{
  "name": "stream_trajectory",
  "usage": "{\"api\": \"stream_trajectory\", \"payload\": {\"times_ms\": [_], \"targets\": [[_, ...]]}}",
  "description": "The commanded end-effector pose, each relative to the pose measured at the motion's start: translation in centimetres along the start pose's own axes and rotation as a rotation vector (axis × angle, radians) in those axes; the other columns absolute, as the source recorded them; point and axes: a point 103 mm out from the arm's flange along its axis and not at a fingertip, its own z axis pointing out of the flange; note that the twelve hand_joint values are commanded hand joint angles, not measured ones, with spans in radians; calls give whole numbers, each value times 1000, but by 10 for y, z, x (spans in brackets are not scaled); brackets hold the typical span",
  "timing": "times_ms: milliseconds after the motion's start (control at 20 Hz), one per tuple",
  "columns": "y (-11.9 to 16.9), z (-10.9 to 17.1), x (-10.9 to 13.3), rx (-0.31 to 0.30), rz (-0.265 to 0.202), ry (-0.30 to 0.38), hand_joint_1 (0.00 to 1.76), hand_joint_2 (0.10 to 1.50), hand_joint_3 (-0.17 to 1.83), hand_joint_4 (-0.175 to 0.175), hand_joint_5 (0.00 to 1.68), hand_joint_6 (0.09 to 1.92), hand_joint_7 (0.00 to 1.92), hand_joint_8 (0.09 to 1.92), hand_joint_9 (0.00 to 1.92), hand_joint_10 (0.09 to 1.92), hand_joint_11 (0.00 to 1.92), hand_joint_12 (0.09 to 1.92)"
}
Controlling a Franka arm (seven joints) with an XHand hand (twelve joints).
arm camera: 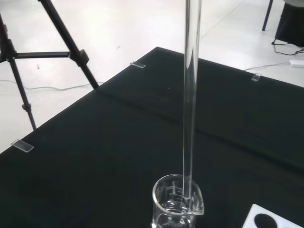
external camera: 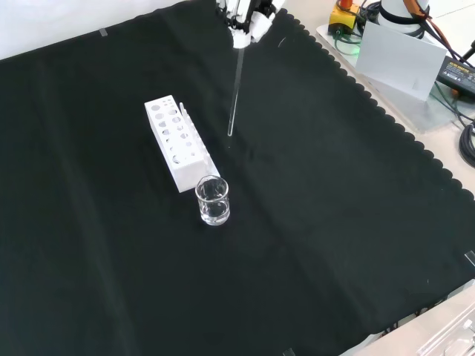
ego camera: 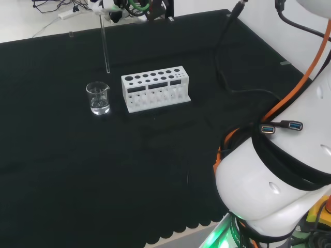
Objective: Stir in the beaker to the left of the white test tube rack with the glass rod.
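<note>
Black cloth (ego camera: 77,170) spreads wide, the white test tube rack (ego camera: 155,88) on it with the beaker (ego camera: 98,98) just left in the head view. Up top, the hand (external camera: 249,16) pinches the glass rod (external camera: 235,87), hanging upright above the cloth, its tip clear of the beaker.

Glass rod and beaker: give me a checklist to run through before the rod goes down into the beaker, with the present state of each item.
1. Clear glass rod held by the black and white hand: ok; it hangs from the hand at the front view's top.
2. Rod near upright: ok.
3. Rod tip above the small clear glass beaker: not ok; in the head and front views it hangs off to one side, above the cloth.
4. Beaker upright: ok.
5. Liquid in the beaker: ok, a little clear liquid at the bottom.
6. White plastic test tube rack apart from the beaker: ok; the head view shows a gap between them.
</note>
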Motion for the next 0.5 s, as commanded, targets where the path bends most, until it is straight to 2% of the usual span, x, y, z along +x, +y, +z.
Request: {"api": "stream_trajectory", "payload": {"times_ms": [50, 250, 500], "targets": [[12, 14, 10, 10, -39, 11, 1311, 1108, -175, -175, 1294, 183, 1184, 999, 1646, 678, 1592, 665], [21, 26, 13, 16, -62, 19, 1311, 1108, -175, -175, 1295, 180, 1184, 1000, 1646, 678, 1592, 666], [32, 35, 10, 14, -68, 7, 1311, 1108, -175, -175, 1297, 176, 1184, 999, 1647, 677, 1593, 666]]}}
